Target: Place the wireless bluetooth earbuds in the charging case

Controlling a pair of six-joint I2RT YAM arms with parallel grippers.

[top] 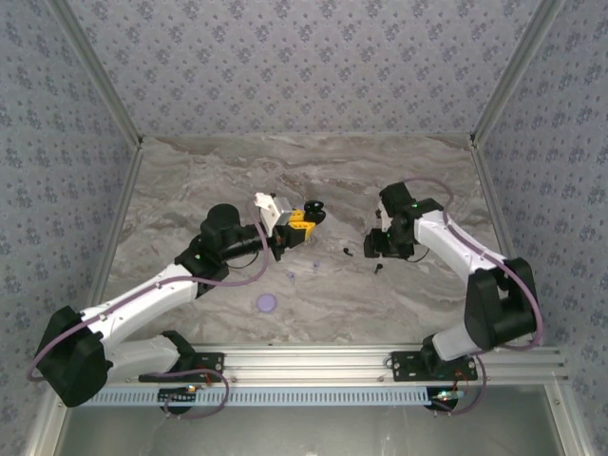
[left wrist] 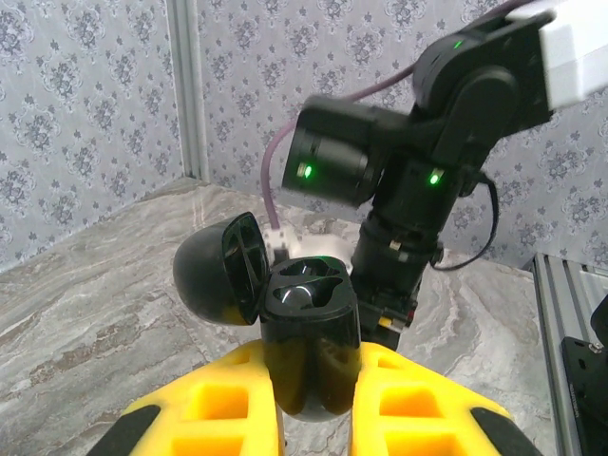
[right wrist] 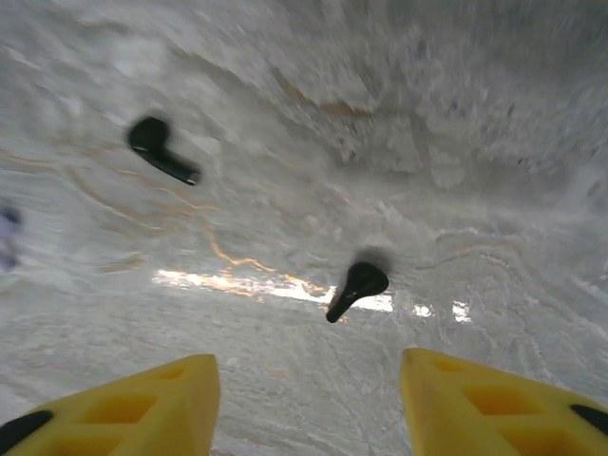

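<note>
Left gripper (left wrist: pixel 312 375) is clamped on the black charging case (left wrist: pixel 309 332). Its yellow fingers (left wrist: pixel 218 408) press the lower body from both sides and hold the case upright above the marble table (left wrist: pixel 85 304). The lid (left wrist: pixel 217 274) hangs open to the left, baring two glossy wells in the top face. Past the case stands the right arm (left wrist: pixel 418 161) with its green lights, and behind that the papered wall (left wrist: pixel 85 95).

On the other side, the right gripper (right wrist: pixel 309 380) hangs over the table with its jaws apart and nothing between them. Just beyond the gap, a little toward the right finger, a black earbud (right wrist: pixel 356 287) lies on the marble. A second black earbud (right wrist: pixel 161 150) lies farther off to the left, well apart from the first.

From above, a lavender disc (top: pixel 268 303) lies closest to the table's near edge, left of centre. Beyond it are one tiny lavender bud (top: pixel 293 276) and another lavender bud (top: pixel 314 267). The two black earbuds sit near the table's middle, between the grippers, with the held case to their left and farther back.
</note>
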